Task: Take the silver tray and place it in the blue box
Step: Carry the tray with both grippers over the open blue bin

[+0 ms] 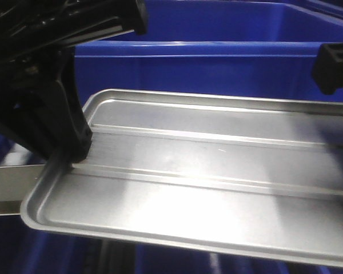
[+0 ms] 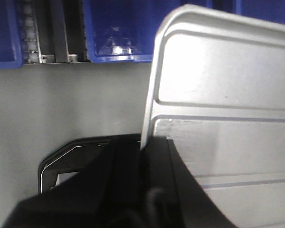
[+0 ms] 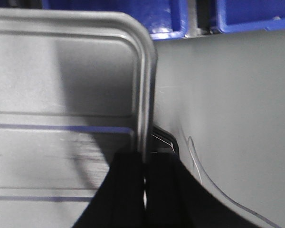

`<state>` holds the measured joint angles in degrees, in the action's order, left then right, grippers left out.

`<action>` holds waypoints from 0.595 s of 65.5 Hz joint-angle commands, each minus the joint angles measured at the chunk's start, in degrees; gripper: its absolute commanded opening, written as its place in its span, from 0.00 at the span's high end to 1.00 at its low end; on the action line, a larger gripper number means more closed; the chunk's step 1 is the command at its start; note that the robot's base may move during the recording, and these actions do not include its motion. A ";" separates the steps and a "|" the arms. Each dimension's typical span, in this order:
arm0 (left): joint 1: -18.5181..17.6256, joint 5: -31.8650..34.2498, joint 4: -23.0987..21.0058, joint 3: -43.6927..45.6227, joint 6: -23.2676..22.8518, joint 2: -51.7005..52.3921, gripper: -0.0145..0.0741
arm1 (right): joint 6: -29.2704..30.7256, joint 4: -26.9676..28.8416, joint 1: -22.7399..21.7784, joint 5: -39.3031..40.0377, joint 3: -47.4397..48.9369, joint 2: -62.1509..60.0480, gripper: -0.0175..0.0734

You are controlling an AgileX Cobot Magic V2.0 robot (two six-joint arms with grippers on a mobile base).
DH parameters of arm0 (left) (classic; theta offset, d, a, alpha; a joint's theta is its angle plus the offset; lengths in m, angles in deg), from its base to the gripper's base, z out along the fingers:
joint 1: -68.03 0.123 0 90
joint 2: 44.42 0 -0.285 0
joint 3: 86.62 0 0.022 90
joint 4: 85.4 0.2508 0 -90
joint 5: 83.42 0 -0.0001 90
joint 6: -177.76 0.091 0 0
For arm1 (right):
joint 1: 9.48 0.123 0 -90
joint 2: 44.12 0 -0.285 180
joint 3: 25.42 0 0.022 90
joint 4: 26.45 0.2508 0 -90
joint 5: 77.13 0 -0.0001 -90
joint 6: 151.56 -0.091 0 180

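Note:
The silver tray point(image 1: 206, 182) fills the front view, held level in the air in front of the blue box point(image 1: 217, 63). My left gripper point(image 1: 74, 149) is shut on the tray's left rim, one finger inside the tray, one outside. The left wrist view shows the same grip point(image 2: 145, 145) on the tray point(image 2: 218, 104) edge. My right gripper point(image 3: 145, 164) is shut on the tray's right rim point(image 3: 145, 95); in the front view only part of that arm point(image 1: 334, 65) shows at the right edge.
More blue boxes point(image 2: 114, 33) point(image 3: 247, 14) sit along the top of both wrist views, with a dark gap between them. A grey surface point(image 2: 61, 104) point(image 3: 228, 104) lies under the tray. A grey bar point(image 1: 11, 191) crosses the left of the front view.

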<state>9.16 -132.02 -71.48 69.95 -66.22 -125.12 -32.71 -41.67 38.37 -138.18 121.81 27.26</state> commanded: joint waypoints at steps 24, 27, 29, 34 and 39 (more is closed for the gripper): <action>0.37 -4.89 5.30 1.25 -1.25 1.77 0.95 | 0.64 -4.99 -0.44 -11.36 0.89 -0.92 0.75; 0.37 -4.89 5.30 1.25 -1.25 1.77 0.95 | 0.64 -4.99 -0.44 -11.36 0.89 -0.92 0.75; 0.37 -4.89 5.30 1.25 -1.25 1.77 0.95 | 0.64 -4.99 -0.44 -11.36 0.89 -0.92 0.75; 0.37 -4.89 5.30 1.25 -1.25 1.77 0.95 | 0.64 -4.99 -0.44 -11.36 0.89 -0.92 0.75; 0.37 -4.89 5.30 1.25 -1.25 1.77 0.95 | 0.64 -4.99 -0.44 -11.36 0.89 -0.92 0.75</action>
<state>9.16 -132.02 -71.48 69.95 -66.22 -125.12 -32.71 -41.67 38.37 -138.18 121.81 27.26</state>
